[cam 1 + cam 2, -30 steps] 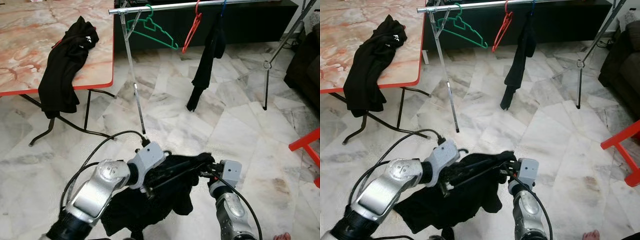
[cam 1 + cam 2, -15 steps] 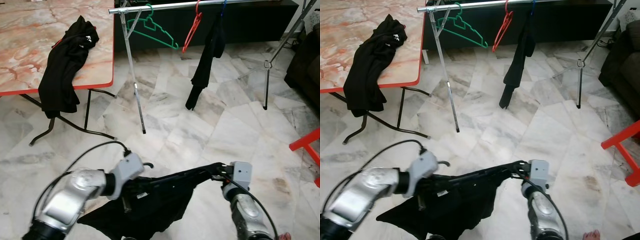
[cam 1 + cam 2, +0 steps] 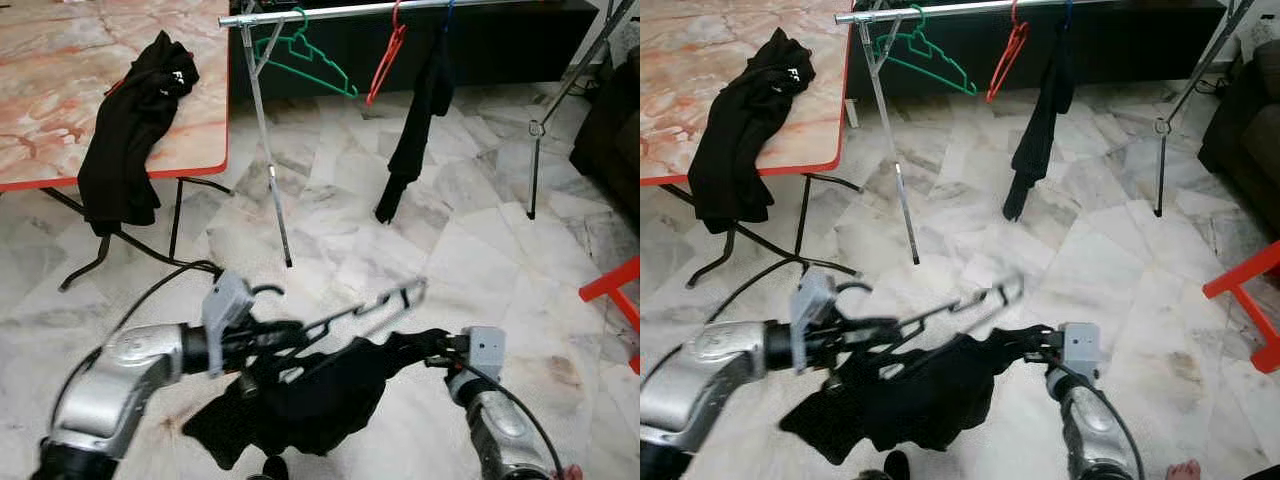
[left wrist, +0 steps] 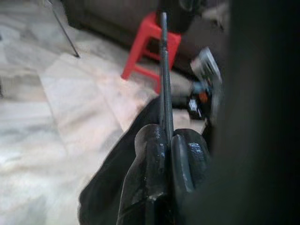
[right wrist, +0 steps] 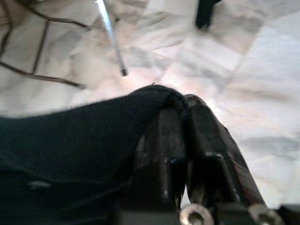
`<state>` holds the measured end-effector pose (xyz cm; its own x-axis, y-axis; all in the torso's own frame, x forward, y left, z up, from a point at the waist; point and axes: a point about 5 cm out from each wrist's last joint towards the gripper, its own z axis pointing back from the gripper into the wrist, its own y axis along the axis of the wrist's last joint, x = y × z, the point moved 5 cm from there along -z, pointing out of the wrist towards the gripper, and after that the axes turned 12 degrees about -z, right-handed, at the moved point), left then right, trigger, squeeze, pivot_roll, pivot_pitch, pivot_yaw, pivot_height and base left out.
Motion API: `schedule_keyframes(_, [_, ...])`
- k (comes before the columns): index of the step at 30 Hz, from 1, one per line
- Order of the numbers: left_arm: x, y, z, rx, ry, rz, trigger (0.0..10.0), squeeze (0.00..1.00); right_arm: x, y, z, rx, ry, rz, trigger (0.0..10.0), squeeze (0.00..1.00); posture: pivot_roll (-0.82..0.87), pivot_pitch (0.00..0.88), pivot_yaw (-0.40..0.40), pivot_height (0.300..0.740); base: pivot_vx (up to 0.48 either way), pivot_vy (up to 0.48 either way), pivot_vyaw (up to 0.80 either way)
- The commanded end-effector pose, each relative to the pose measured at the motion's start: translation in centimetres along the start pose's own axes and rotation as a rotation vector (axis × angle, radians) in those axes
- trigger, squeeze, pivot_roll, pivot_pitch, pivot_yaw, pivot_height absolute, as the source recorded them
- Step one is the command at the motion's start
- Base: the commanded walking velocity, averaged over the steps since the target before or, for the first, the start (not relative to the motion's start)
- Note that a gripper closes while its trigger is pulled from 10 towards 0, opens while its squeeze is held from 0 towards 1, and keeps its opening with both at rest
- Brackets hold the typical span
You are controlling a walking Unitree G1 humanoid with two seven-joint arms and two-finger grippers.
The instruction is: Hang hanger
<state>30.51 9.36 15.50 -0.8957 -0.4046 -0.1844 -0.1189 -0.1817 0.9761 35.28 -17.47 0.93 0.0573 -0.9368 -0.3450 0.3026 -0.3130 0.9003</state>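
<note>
Veined white marble floor [image 3: 480,250] runs beneath a chrome clothes rail [image 3: 330,13] carrying green [image 3: 300,55] and red plastic hangers [image 3: 385,55]. High above the floor, the left gripper [image 4: 168,140] pinches a thin dark metal hanger [image 3: 365,305], while the right gripper [image 5: 187,122] clamps a crumpled black knit garment [image 3: 310,395] drooping between the arms.

Matt black cloth garment [image 3: 320,400] (glossy marble floor [image 3: 480,250])

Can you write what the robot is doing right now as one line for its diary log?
left gripper: shut on black hanger | right gripper: shut on black garment | garment partly off hanger | rack rail: not yet reached
</note>
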Motion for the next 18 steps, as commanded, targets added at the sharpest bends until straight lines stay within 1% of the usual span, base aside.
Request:
schedule_keyframes(1, [0.1, 0.0, -0.9, 0.023, 0.040, 0.039, 0.0, 0.00, -1.4, -1.2, 0.2, -0.033, 0.084, -0.028, 0.0, 0.00, 0.07, 0.224, -0.017, 0.740, 0.000, 0.000, 0.00])
schedule_keyframes(2, [0.1, 0.0, -0.9, 0.023, 0.040, 0.039, 0.0, 0.00, -1.4, -1.2, 0.2, -0.033, 0.084, -0.028, 0.0, 0.00, 0.07, 0.224, -0.017, 0.740, 0.000, 0.000, 0.00])
schedule_keyframes(4, [0.4, 0.4, -1.4, 0.053, 0.036, 0.057, 0.0, 0.00, -2.1, -1.6, 0.2, -0.048, 0.123, -0.036, 0.0, 0.00, 0.07, 0.224, -0.016, 0.740, 0.000, 0.000, 0.00])
schedule_keyframes(6, [0.9, 1.3, -2.2, 0.119, 0.037, 0.108, 0.0, 0.00, -3.2, -2.3, 0.3, -0.086, 0.186, -0.021, 0.0, 0.00, 0.07, 0.225, -0.018, 0.740, 0.000, 0.000, 0.00])
schedule_keyframes(7, [1.3, 2.0, -3.1, 0.173, 0.039, 0.142, 0.0, 0.00, -4.0, -2.9, 0.4, -0.110, 0.230, -0.018, 0.0, 0.00, 0.08, 0.224, -0.017, 0.740, 0.000, 0.000, 0.00])
schedule_keyframes(8, [1.7, 3.2, -4.3, 0.258, 0.052, 0.196, 0.0, 0.00, -5.1, -3.3, 0.5, -0.131, 0.288, -0.028, 0.0, 0.00, 0.07, 0.225, -0.017, 0.740, 0.000, 0.000, 0.00])
schedule_keyframes(9, [1.7, 3.7, -4.7, 0.289, 0.059, 0.217, 0.0, 0.00, -5.4, -3.4, 0.5, -0.132, 0.306, -0.037, 0.0, 0.00, 0.07, 0.225, -0.017, 0.740, 0.000, 0.000, 0.00])
schedule_keyframes(11, [1.6, 4.7, -5.6, 0.358, 0.090, 0.263, 0.0, 0.00, -6.8, -3.4, 0.7, -0.141, 0.391, -0.081, 0.0, 0.00, 0.07, 0.225, -0.016, 0.740, 0.000, 0.000, 0.00])
schedule_keyframes(12, [1.6, 4.7, -5.6, 0.358, 0.090, 0.263, 0.0, 0.00, -6.8, -3.4, 0.7, -0.141, 0.391, -0.081, 0.0, 0.00, 0.07, 0.225, -0.016, 0.740, 0.000, 0.000, 0.00])
schedule_keyframes(13, [1.5, 5.4, -6.1, 0.405, 0.106, 0.312, 0.0, 0.00, -8.1, -3.5, 1.0, -0.155, 0.485, -0.127, 0.0, 0.00, 0.07, 0.225, -0.015, 0.740, 0.000, 0.000, 0.00])
schedule_keyframes(14, [1.3, 5.8, -6.5, 0.432, 0.126, 0.330, 0.0, 0.00, -8.8, -3.6, 1.3, -0.171, 0.534, -0.136, 0.0, 0.00, 0.07, 0.226, -0.013, 0.740, 0.000, 0.000, 0.00])
schedule_keyframes(15, [1.3, 5.8, -6.5, 0.432, 0.126, 0.330, 0.0, 0.00, -8.8, -3.6, 1.3, -0.171, 0.534, -0.136, 0.0, 0.00, 0.07, 0.226, -0.013, 0.740, 0.000, 0.000, 0.00])
schedule_keyframes(16, [1.1, 6.7, -7.2, 0.482, 0.155, 0.361, 0.0, 0.00, -9.9, -4.1, 1.9, -0.209, 0.623, -0.135, 0.0, 0.00, 0.07, 0.225, -0.011, 0.740, 0.000, 0.000, 0.00])
schedule_keyframes(18, [0.6, 7.4, -7.6, 0.517, 0.203, 0.368, 0.0, 0.00, -10.2, -4.3, 2.2, -0.228, 0.655, -0.133, 0.0, 0.00, 0.07, 0.225, -0.011, 0.740, 0.000, 0.000, 0.00])
